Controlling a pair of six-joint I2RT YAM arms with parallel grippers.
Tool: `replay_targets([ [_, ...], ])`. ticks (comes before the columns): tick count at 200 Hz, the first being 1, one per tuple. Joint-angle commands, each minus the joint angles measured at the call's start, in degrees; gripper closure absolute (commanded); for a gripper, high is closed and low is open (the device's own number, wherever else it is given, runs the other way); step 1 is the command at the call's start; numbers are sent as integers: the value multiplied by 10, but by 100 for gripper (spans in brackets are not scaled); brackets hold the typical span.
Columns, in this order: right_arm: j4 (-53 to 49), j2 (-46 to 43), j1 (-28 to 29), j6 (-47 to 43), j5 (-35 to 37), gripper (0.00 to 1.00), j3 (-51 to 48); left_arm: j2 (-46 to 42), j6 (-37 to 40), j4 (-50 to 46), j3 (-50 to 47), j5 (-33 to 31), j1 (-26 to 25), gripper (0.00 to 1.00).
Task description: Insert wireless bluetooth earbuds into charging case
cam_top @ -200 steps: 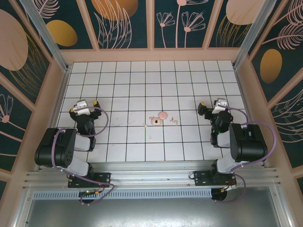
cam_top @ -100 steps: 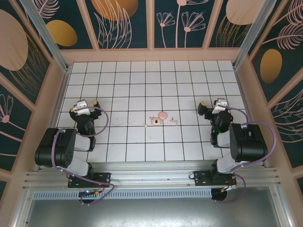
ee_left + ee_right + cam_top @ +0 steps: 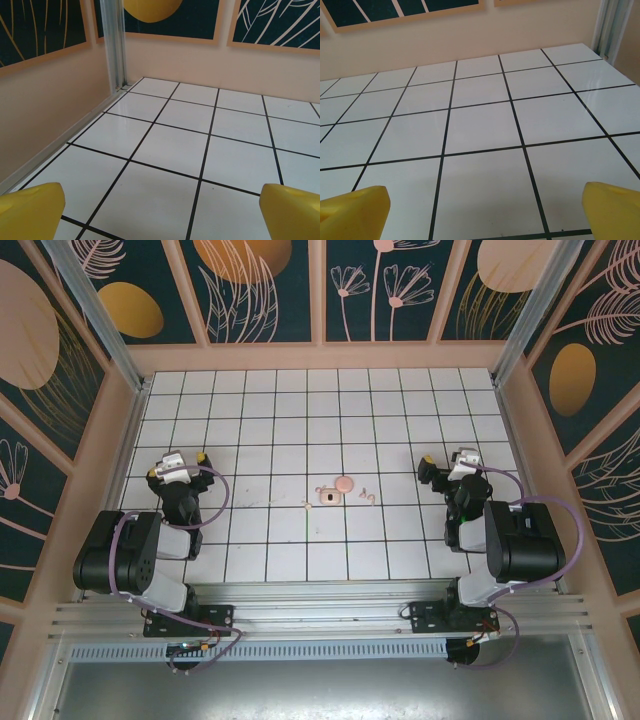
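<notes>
— Charging case?
— Pale beige-pink, rounded, dark spot at centre. Lies flat mid-table, a round pink part touching at 1 o'clock.
— And the pair?
— Tiny, pale, curved, loose on the tiles: both earbuds close together near the case at 3 o'clock.

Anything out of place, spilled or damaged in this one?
Nothing stands out. The charging case lies on the tiles, with both earbuds loose to its right. They are too small to judge damage.
</notes>
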Motion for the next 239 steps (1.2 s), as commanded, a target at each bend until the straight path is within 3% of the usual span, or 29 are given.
replay_targets([
  [1, 12, -1, 1, 4, 6, 1, 11, -7, -7, 11, 5, 8, 4, 1],
  [21, -84, -44, 8, -16, -24, 1, 46, -43, 0, -88, 41, 26, 3, 2],
  [43, -331, -96, 15, 20, -45, 1, 144, -93, -13, -252, 104, 42, 4, 7],
  [60, -507, -108, 29, 38, -51, 1, 228, -123, -24, -351, 143, 91, 3, 15],
  [92, -733, -94, 98, 57, -16, 1, 352, -149, -56, -527, 218, 190, -6, 27],
  [120, -882, -54, 178, 85, 13, 1, 441, -159, -67, -630, 257, 226, -48, 29],
  [173, -1060, 53, 306, 224, -3, 2, 584, -134, -157, -732, 276, 277, -94, 35],
  [211, -1088, 120, 378, 319, -43, 20, 640, -133, -186, -747, 249, 254, -95, 34],
  [239, -1142, 186, 413, 340, -22, 27, 695, -122, -184, -761, 251, 251, -95, 34],
])
